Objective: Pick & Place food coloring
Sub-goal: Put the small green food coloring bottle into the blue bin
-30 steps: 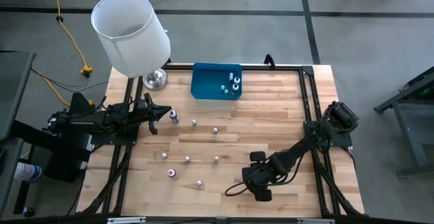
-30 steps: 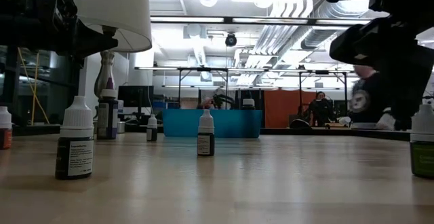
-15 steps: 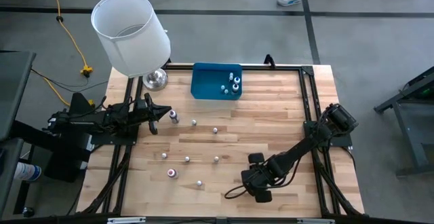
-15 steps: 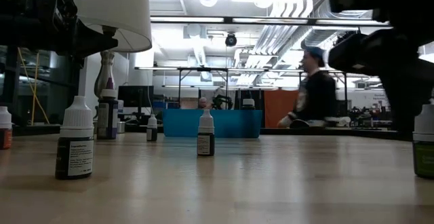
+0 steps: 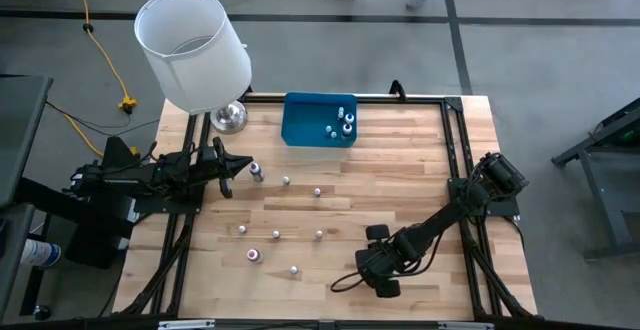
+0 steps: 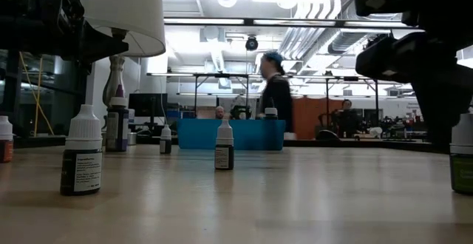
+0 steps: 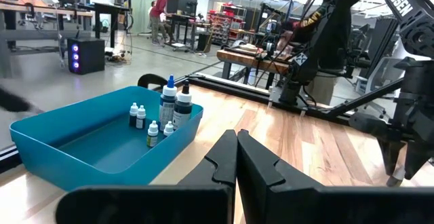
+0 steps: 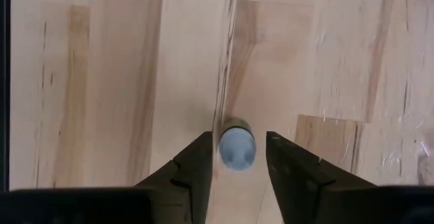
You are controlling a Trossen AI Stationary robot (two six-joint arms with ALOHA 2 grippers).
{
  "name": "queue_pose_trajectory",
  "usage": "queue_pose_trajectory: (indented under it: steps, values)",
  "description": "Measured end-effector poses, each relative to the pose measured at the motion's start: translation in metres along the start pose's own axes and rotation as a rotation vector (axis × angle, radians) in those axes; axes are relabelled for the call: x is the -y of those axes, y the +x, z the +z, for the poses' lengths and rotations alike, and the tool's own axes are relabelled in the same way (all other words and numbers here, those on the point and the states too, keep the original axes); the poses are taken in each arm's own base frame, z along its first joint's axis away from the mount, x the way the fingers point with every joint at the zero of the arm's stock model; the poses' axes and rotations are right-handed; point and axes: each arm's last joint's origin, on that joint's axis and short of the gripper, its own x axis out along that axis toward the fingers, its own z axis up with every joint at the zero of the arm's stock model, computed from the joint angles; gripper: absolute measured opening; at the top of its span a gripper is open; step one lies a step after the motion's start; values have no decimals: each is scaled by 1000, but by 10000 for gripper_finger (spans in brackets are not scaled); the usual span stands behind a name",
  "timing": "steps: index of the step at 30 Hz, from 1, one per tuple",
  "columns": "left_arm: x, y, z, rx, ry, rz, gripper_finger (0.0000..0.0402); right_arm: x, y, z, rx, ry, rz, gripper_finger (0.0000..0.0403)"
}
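Note:
Several tiny white-capped dropper bottles (image 5: 276, 235) stand upright on the wooden table; one has a reddish body (image 5: 254, 255), and a dark one (image 5: 256, 172) stands close to my left gripper. More bottles (image 7: 163, 119) stand in the blue bin (image 5: 305, 125). My right gripper (image 8: 237, 166) points down near the table's near edge, open, with its fingers on either side of one bottle's pale cap (image 8: 237, 148). That bottle shows at the low view's right border (image 6: 463, 163). My left gripper (image 7: 236, 142) is shut and hovers at the table's left side (image 5: 236, 167).
A white lampshade (image 5: 193, 48) on a shiny metal base (image 5: 230, 117) stands at the far left corner, beside the bin. A black frame (image 5: 455, 150) runs along the table's edges. Bare wood lies between the loose bottles and the right rail. A person (image 6: 275, 89) walks behind the table.
My right gripper has stayed in place above the bottle. A person has walked across the room behind the table. The left arm has kept still.

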Motion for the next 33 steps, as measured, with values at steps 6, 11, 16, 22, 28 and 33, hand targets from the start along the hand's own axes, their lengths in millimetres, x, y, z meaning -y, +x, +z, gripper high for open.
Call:
queue_pose_trajectory:
  steps: [6,11,16,22,28,33]
  values:
    - [0,0,0,0,0,0,0,0,0,0,-3,-1,5,93]
    - [0,0,0,0,0,0,0,0,0,0,-3,-3,5,62]
    - [0,0,0,0,0,0,0,1,-1,0,-8,2,18,48]
    - [0,0,0,-1,0,0,0,14,-11,12,5,56,41,53]
    - [0,0,0,-1,0,0,0,39,-43,32,89,148,19,50]
    - [0,0,0,0,0,0,0,58,-72,46,141,182,17,52]
